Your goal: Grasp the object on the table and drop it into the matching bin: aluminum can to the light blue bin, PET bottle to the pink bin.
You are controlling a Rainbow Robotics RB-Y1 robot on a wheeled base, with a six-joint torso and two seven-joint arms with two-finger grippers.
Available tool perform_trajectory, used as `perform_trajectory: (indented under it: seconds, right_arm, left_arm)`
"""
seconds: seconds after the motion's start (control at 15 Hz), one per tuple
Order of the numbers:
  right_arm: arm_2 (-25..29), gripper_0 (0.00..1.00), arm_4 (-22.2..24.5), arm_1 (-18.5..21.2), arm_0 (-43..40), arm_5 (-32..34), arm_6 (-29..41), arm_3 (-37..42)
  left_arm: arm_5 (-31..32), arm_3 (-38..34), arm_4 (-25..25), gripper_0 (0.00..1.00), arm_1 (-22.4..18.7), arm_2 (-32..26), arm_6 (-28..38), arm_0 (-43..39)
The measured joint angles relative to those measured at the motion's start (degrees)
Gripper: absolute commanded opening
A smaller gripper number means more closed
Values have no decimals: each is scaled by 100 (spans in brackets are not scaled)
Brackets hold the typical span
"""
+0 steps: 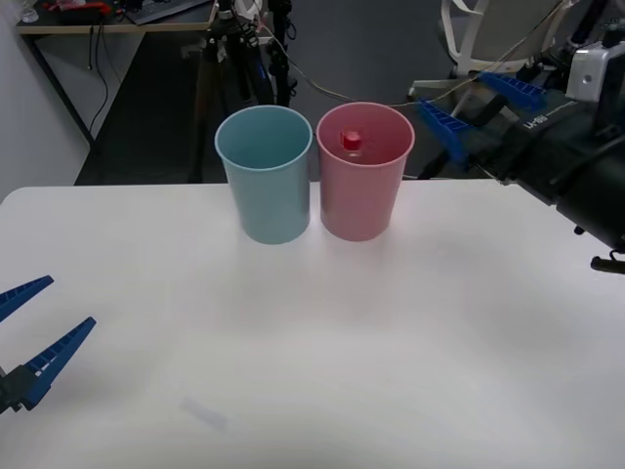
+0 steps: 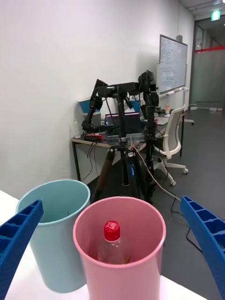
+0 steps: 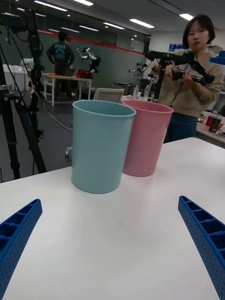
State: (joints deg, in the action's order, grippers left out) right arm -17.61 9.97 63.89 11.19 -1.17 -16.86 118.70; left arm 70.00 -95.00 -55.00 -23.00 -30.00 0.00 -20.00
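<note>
The PET bottle (image 2: 111,246) stands upright inside the pink bin (image 1: 363,210), its red cap (image 1: 352,141) visible below the rim. To the left of the pink bin, touching or nearly touching it, stands the light blue bin (image 1: 266,200). Both are at the far middle of the white table (image 1: 312,362). My right gripper (image 1: 479,109) hangs open high above the table's far right, just right of the pink bin (image 2: 119,269), with nothing between its fingers. My left gripper (image 1: 27,327) is open well above the table's front left. From the left wrist, the blue bin (image 3: 101,145) stands in front of the pink bin (image 3: 145,138).
A black tripod (image 1: 234,49) and cables stand on the dark floor behind the bins. A white office chair (image 1: 479,34) is behind the right arm. The table's middle and front are bare white surface.
</note>
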Motion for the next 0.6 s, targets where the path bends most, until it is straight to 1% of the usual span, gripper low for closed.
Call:
perform_trajectory:
  seconds: [0.13,0.2,0.4,0.6]
  right_arm:
    - [354,100,593,1,-561,404,672,20]
    - [520,100,809,-1,-818,627,952,21]
    - [946,100,1258,-29,-1481,1286,1525,15]
    - [1365,100,1945,-429,-1983,2068,1706,-163]
  left_arm:
    - [0,0,0,100,0,0,0,0]
    - [0,0,0,100,0,0,0,0]
    - [0,0,0,100,0,0,0,0]
    - [0,0,0,100,0,0,0,0]
